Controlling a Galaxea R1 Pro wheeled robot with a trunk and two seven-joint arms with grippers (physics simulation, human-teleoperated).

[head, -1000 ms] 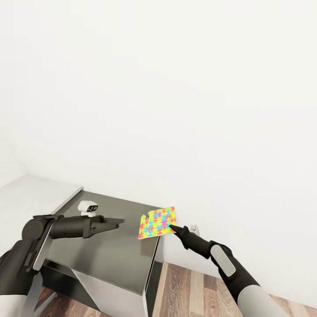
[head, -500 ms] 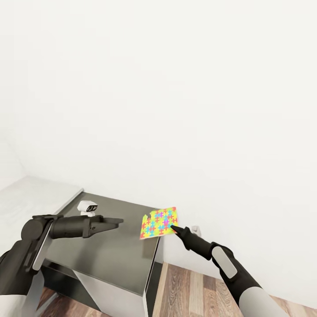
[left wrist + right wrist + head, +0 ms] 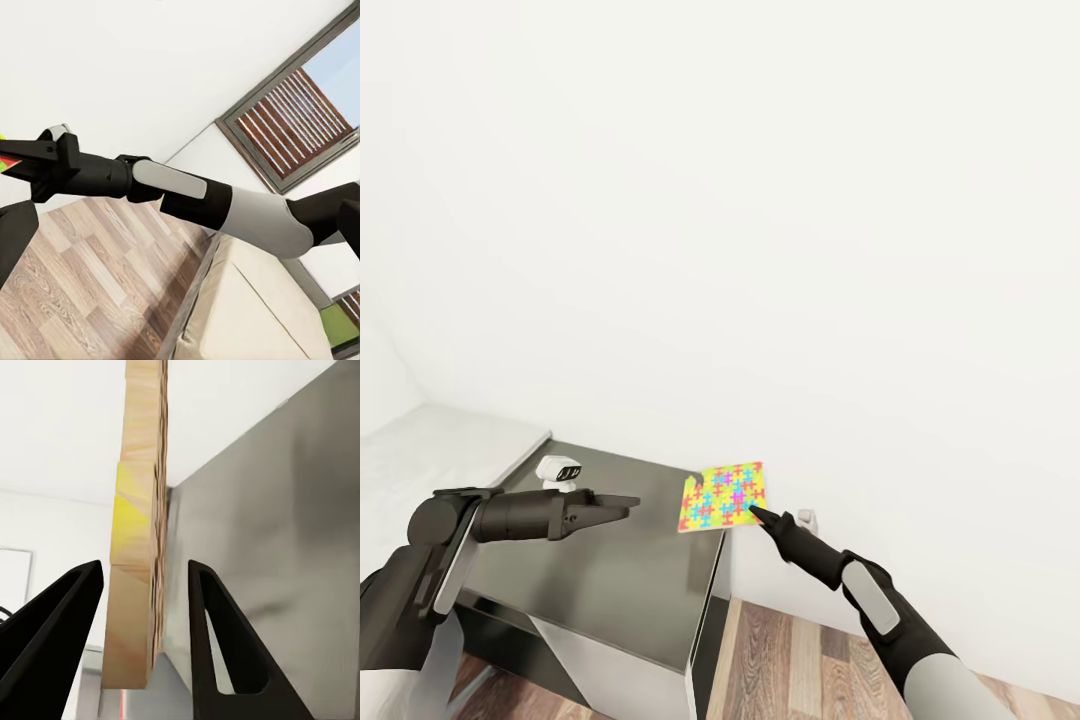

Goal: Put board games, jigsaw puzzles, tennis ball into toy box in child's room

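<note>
Lifted slightly higher—one jigsaw puzzle point(image 3: 723, 496) pinched in the right tool point(image 3: 753, 512); left tool point(image 3: 628, 501) wide open.

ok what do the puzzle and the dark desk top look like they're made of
The jigsaw puzzle looks like wood or thick board: the right wrist view shows its edge with pale tan grain under the bright printed face. The table top seems a smooth, semi-gloss dark grey laminate or metal, with soft reflections; which one is unclear.
</note>
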